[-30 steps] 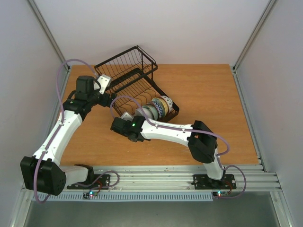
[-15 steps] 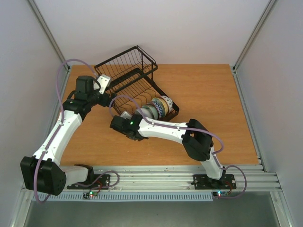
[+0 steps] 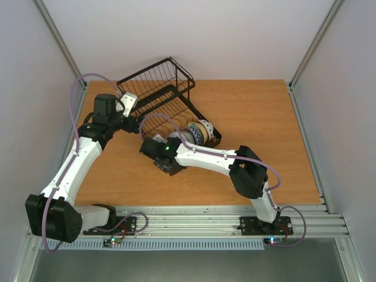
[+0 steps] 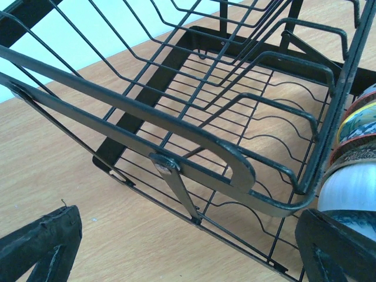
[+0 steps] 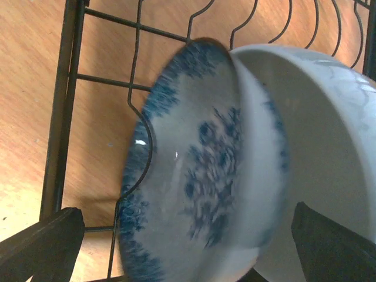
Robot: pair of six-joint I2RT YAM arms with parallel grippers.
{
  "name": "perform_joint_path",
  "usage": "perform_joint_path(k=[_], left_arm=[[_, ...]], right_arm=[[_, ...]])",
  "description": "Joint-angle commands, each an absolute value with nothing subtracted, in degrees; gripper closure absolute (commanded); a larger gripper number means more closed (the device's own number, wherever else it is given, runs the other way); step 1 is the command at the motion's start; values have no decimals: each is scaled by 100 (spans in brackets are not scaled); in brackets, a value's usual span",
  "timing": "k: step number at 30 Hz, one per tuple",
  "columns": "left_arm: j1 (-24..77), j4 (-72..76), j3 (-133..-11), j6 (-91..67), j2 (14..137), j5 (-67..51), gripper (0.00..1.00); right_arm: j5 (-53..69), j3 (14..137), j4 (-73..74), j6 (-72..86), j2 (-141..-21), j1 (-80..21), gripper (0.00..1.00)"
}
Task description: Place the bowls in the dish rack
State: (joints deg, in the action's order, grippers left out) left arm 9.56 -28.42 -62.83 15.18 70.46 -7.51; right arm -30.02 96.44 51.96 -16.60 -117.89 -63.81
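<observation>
The right gripper point(image 5: 187, 211) has its jaws apart and empty, flanking the blue-and-white bowl point(image 5: 200, 176). The bowl stands on edge between them in the dish rack point(image 5: 64, 117), leaning on a white bowl point(image 5: 329, 117) at three o'clock. Farther off, the left gripper point(image 4: 188, 212), jaws also apart, faces the rack's rim.

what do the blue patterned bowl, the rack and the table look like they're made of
The blue-and-white bowl looks like glazed ceramic: glossy, with small bright highlights. The dish rack seems to be metal wire with a black coating, faintly sheened. The table is wood or wood-look laminate, matte, grain showing.
</observation>
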Motion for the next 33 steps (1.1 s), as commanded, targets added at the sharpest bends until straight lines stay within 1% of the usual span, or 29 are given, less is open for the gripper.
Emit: perform_joint_path(k=[1, 9, 15, 21, 26, 29, 33], left_arm=[[915, -2583, -6219, 1471, 6918, -861, 0], [905, -2578, -6214, 1468, 6917, -926, 1], [873, -2628, -6213, 1493, 6917, -1134, 1], [569, -2900, -6298, 1534, 6994, -2078, 0], [-118, -3032, -6341, 1375, 6918, -3012, 1], [-505, -3024, -6273, 1329, 6725, -3278, 1], [-740, -2967, -5914, 1400, 6342, -3588, 1]], right_arm=[[-2371, 9455, 4940, -1637, -11503, -6530, 1], [-2327, 9094, 4705, -1556, -10722, -6547, 1], [-2252, 8780, 4361, -1583, -9821, -6567, 1], [-2284, 8411, 4333, -1447, -8862, -6557, 1], [-2260, 7822, 4161, -1193, -8127, -6549, 1], [-2429, 7537, 4219, -849, -7810, -6539, 1], [-2587, 7185, 4260, -533, -7396, -6535, 1]])
